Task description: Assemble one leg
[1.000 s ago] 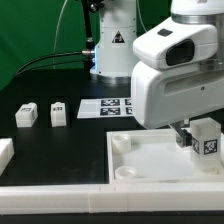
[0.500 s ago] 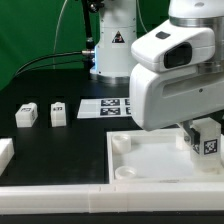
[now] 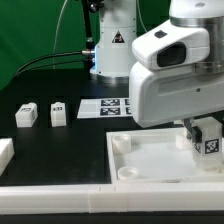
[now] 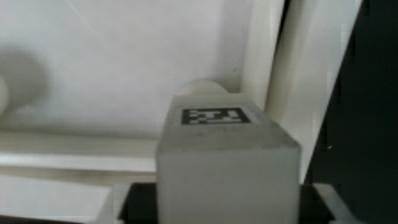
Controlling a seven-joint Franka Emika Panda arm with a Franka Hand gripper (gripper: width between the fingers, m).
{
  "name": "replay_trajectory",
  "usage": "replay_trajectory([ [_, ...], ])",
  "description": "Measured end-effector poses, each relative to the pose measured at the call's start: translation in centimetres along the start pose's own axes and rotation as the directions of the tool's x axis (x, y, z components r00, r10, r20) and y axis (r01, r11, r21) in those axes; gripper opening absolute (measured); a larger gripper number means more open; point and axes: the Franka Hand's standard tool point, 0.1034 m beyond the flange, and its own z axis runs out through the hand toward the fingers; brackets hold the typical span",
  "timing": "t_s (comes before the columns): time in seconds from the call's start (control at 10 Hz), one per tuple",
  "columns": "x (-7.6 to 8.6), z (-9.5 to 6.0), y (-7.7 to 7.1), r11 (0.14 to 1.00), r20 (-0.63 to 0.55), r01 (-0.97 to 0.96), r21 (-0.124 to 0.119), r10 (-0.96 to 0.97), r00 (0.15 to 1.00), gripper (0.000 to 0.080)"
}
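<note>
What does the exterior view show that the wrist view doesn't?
Only the exterior view shows the arm, the marker board and two more small white blocks on the table. Only the wrist view shows the marker on the leg close up, with the rim of the tray-like piece behind it. Both show the leg, held by the gripper, over the tray-like piece.

Marker board flat on black table (white tray-like piece nearer the camera)
</note>
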Motion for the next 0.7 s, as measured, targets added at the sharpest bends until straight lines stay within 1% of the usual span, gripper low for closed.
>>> replay_trajectory([
  [0.2, -0.02, 0.11, -0.04, 0.973, 0.005, -0.230, 0.017, 0.230, 0.973, 0.0292],
  [0.3, -0.03, 0.16, -0.24, 0.929, 0.006, -0.370, 0.017, 0.370, 0.929, 0.0292],
  [0.4, -0.04, 0.21, -0.33, 0.883, 0.005, -0.469, 0.012, 0.469, 0.883, 0.0294],
  [0.5, 0.00, 0.26, -0.33, 0.835, -0.001, -0.550, 0.008, 0.550, 0.835, 0.0294],
  [0.6, 0.02, 0.27, -0.28, 0.745, -0.005, -0.667, 0.004, 0.667, 0.745, 0.0294],
  [0.7, 0.02, 0.28, -0.26, 0.678, -0.009, -0.735, 0.000, 0.735, 0.678, 0.0294],
])
